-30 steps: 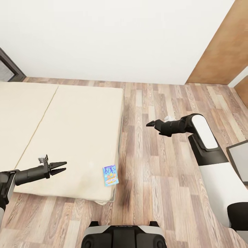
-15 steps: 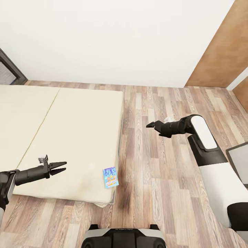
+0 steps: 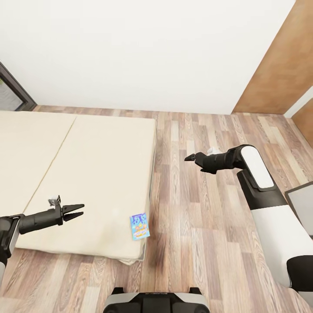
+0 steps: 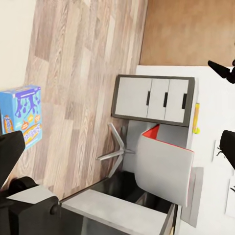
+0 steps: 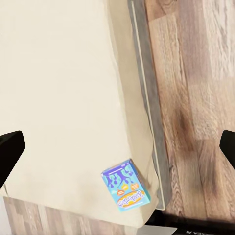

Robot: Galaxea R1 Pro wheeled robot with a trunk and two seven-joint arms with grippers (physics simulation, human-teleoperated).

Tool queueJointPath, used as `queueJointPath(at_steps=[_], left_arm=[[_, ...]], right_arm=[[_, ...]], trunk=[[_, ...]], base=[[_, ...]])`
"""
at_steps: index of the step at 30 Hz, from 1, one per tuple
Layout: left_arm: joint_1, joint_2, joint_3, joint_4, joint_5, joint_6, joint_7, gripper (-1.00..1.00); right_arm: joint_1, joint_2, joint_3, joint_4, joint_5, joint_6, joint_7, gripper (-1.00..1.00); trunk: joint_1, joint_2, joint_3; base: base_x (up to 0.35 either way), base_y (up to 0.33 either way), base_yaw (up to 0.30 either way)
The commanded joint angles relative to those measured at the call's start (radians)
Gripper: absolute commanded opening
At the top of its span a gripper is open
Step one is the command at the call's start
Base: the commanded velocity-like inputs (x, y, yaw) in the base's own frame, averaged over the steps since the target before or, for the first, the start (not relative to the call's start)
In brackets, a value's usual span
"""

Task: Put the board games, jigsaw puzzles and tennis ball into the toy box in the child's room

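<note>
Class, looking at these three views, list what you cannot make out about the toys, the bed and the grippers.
- Blue board game: print too small to read in the head view.
- Bed: cut off by the picture's left edge.
- Right gripper: finger gap unclear in the head view, seen side-on.

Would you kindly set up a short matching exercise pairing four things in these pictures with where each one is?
Things:
1. small blue board game
2. left claw
3. right claw
4. bed

Places:
A. over the wooden floor
B. above the mattress, open
C. near the bed's corner, lying flat
D. near the white wall

Pairs: 1-C, 2-B, 3-A, 4-D
</note>
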State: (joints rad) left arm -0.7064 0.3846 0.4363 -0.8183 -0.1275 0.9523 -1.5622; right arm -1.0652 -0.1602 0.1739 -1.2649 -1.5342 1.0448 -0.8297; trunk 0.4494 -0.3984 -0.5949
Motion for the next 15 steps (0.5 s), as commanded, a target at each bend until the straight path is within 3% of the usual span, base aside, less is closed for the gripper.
queueJointPath(at_steps=[1,15], left_arm=[[-0.001,-0.001,0.002,-0.001,-0.011,0.01,-0.009,1.0],[-0.001,-0.002,0.002,-0.001,-0.011,0.009,-0.009,1.0]], right_arm=[[-0.001,-0.001,0.002,-0.001,-0.009,0.001,-0.01,1.0],[-0.001,-0.001,0.001,-0.002,-0.009,-0.001,-0.013,1.0]], trunk=[[0.001,-0.002,0.0],[0.001,-0.002,0.023]], base=[[0.0,0.0,0.0],[0.0,0.0,0.0]])
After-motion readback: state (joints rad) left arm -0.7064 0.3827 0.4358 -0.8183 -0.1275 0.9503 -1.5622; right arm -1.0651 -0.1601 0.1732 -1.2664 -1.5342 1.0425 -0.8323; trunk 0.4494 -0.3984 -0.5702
